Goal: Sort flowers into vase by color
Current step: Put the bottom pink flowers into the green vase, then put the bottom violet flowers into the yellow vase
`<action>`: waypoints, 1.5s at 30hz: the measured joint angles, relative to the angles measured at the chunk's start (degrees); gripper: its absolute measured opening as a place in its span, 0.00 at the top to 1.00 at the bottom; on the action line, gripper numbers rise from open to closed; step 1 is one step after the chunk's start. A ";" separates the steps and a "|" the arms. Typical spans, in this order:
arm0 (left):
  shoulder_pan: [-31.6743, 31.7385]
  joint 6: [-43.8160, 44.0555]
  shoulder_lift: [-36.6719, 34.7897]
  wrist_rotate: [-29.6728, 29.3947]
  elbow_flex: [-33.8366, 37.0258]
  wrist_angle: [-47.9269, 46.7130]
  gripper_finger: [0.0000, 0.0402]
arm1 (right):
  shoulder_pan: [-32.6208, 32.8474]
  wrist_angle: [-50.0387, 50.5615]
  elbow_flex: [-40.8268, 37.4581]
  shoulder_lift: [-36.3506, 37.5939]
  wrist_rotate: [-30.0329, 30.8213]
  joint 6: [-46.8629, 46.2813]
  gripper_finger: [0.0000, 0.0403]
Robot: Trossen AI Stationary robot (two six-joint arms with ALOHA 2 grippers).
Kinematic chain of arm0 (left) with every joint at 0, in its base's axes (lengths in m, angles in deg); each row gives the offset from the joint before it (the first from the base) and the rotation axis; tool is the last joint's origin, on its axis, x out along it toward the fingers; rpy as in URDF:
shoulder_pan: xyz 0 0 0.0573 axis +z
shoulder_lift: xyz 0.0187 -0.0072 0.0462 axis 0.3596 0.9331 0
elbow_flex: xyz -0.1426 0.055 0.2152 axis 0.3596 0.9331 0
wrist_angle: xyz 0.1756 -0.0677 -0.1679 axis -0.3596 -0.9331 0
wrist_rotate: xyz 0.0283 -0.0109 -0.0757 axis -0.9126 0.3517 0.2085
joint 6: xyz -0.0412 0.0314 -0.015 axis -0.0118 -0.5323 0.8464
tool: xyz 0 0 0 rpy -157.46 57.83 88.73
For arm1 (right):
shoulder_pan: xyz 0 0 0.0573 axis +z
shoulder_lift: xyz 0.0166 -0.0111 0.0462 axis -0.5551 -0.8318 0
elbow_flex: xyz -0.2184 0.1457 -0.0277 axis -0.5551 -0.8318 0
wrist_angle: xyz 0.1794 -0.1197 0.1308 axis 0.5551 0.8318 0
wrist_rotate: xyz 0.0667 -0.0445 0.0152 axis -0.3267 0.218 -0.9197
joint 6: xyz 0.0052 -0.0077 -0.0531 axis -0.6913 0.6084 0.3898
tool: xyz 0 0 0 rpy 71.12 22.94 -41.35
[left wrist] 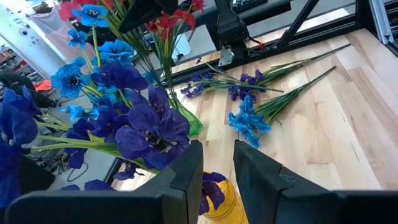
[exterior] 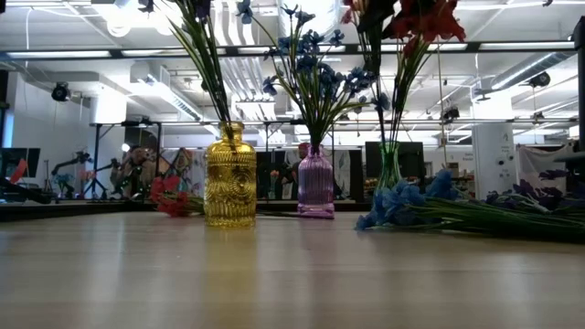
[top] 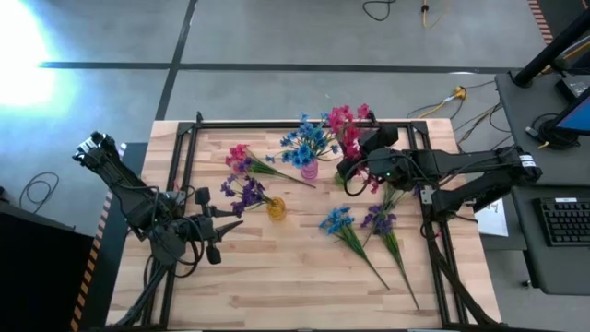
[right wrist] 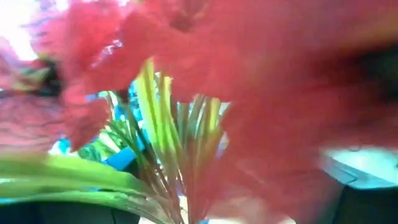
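Nearest you on the wooden table (top: 277,286), the left gripper (left wrist: 217,155) hovers low at the front left, its two dark fingers (left wrist: 189,171) parted by a narrow gap with purple petals showing between them. To the front right, a loose blue sprig (top: 336,221) and a loose purple sprig (top: 378,219) lie side by side on the boards, stems trailing toward the front edge. Just beyond the left gripper stands a yellow vase (exterior: 229,178), holding purple flowers (top: 244,192). Farther back, near the middle, a pink vase (exterior: 315,183) holds the blue flowers (top: 304,143). A loose red-pink sprig (top: 240,157) lies flat on the table to its left, its stem reaching toward that vase. Farthest from you, toward the back right, a green vase (exterior: 390,169) carries the red-pink flowers (top: 346,124), upright and fanned out. The right gripper (top: 348,171) sits right against that bunch, blooms and green stems filling its wrist camera, its fingers well apart but closing, and you cannot tell whether it has hold of any stem.
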 joint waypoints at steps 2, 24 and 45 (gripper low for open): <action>0.00 0.00 0.00 -0.01 0.00 0.00 0.81 | -0.54 0.43 -0.01 0.00 0.54 -0.20 0.32; 0.00 0.58 0.00 0.12 0.00 -0.10 0.81 | -1.67 10.34 5.16 0.96 -2.69 -6.45 0.36; -0.09 14.93 0.12 15.14 -8.63 -11.90 0.81 | -3.35 5.21 28.53 -0.87 -10.87 7.80 0.19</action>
